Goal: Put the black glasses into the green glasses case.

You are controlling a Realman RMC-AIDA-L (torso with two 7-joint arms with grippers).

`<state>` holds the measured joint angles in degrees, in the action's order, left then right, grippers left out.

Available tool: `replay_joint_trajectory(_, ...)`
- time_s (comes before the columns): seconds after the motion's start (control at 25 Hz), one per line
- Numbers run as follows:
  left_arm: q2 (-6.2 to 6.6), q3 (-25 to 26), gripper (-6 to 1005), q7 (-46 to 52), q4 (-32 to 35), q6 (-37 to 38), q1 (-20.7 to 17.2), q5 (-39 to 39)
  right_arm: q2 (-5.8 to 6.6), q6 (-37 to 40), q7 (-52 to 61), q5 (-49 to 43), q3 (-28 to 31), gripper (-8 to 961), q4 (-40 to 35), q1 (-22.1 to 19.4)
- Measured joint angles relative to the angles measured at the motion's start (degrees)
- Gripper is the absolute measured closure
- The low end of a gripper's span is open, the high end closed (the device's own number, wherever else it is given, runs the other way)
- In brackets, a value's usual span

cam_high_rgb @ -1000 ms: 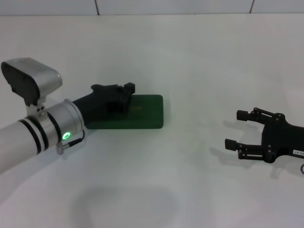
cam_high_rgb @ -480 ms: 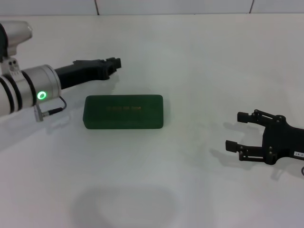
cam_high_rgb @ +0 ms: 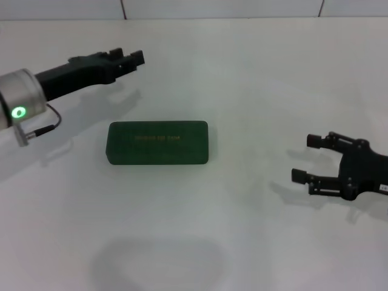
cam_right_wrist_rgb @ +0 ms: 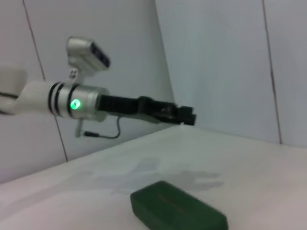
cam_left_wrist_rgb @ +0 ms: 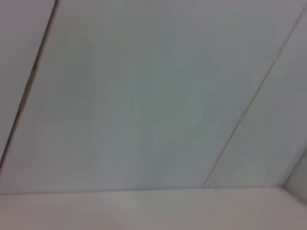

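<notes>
The green glasses case (cam_high_rgb: 157,142) lies closed on the white table, gold lettering on its lid; it also shows in the right wrist view (cam_right_wrist_rgb: 177,208). The black glasses are not in view. My left gripper (cam_high_rgb: 130,59) is raised above the table behind and to the left of the case, fingers partly open and holding nothing; the right wrist view shows it (cam_right_wrist_rgb: 184,117) in the air beyond the case. My right gripper (cam_high_rgb: 304,158) is open and empty, low over the table well to the right of the case.
The white table (cam_high_rgb: 254,79) reaches back to a tiled wall (cam_high_rgb: 218,7). The left wrist view shows only wall panels (cam_left_wrist_rgb: 144,96) and a strip of table.
My left gripper has lifted off the case's lid and drawn back up and to the left. The case is closed and has not moved. The right gripper has risen slightly.
</notes>
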<state>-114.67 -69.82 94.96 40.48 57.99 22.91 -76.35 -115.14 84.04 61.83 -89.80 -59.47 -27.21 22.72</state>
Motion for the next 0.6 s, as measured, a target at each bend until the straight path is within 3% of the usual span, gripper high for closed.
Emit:
replay_joint_trajectory(0.2, 0.40, 5.6, 442, -8.6, 0.0, 11.6, -3.5, -0.1, 0.81, 3.7, 0.4, 0.1, 3.5, 74, -0.1, -0.1)
replay_joint_trajectory(0.32, 0.39, 7.3, 321, -15.7, 0.3, 19.3, -6.7, -0.3, 1.87, 7.0, -0.1, -0.2, 3.6, 74, -0.1, -0.3)
replay_joint_trajectory(0.48, -0.10, 8.6, 165, -24.1, 0.9, 27.9, -11.8, -0.7, 2.21, 10.2, -1.9, -1.3, 3.0, 74, -0.1, -0.6)
replay_joint_trajectory(0.6, -0.33, 8.8, 136, -26.6, 2.3, 31.7, -15.0, -2.2, 2.07, 13.0, -4.1, -3.4, 3.0, 74, -0.2, -1.1)
